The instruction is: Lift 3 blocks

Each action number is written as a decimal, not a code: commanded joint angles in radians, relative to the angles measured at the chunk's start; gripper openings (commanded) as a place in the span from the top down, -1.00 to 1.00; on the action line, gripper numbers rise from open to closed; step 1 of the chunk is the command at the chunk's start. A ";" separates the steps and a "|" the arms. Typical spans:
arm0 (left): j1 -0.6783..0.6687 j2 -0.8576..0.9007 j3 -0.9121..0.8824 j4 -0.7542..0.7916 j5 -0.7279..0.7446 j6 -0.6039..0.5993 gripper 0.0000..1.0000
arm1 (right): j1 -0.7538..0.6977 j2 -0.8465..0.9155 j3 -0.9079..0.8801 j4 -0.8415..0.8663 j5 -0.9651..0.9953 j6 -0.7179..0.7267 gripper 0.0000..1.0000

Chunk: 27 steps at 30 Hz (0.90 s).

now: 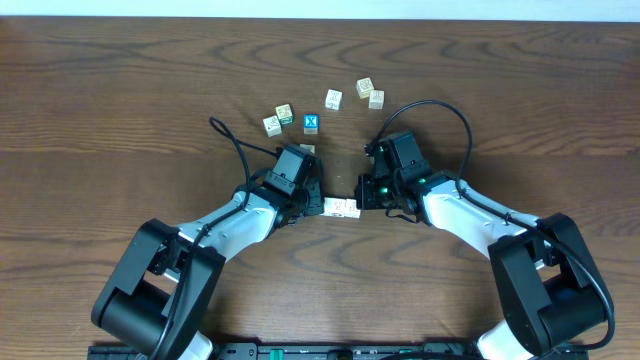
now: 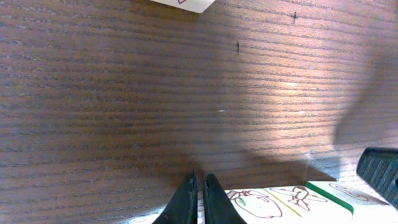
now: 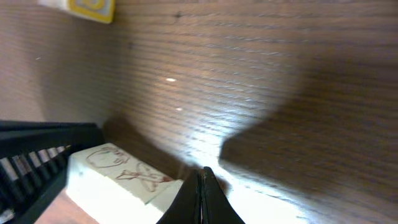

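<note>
As arms (image 1: 240, 222) angle inward, closed fingers (image 2: 186, 199) flank blocks (image 1: 341, 207).

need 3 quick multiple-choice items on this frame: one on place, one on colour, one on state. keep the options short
1. The row of cream blocks sits:
A. between the jaws of the left arm and the right arm
B. at the table's far edge
C. beside the left arm's base

2. The cube with the white X has a face that is:
A. red
B. blue
C. yellow

3. The jaws of the two arms are:
A. both wide open
B. one open, one shut
C. both shut

Answers:
1. A: the overhead view shows the row with an arm tip at each end.
2. B: the X is printed on a bright blue face.
3. C: in each wrist view the jaws stand closed together.
</note>
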 commanded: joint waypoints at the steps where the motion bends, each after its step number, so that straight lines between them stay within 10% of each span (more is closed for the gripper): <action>1: -0.003 0.001 0.006 -0.008 0.005 -0.005 0.86 | -0.028 0.005 -0.005 -0.022 0.060 0.018 0.98; 22: 0.195 0.000 0.006 -0.099 0.015 0.163 0.85 | -0.068 0.005 -0.005 -0.230 0.108 0.045 0.98; 27: 0.289 -0.006 0.006 -0.151 0.277 0.304 0.86 | -0.068 0.005 -0.005 -0.241 0.038 0.044 0.97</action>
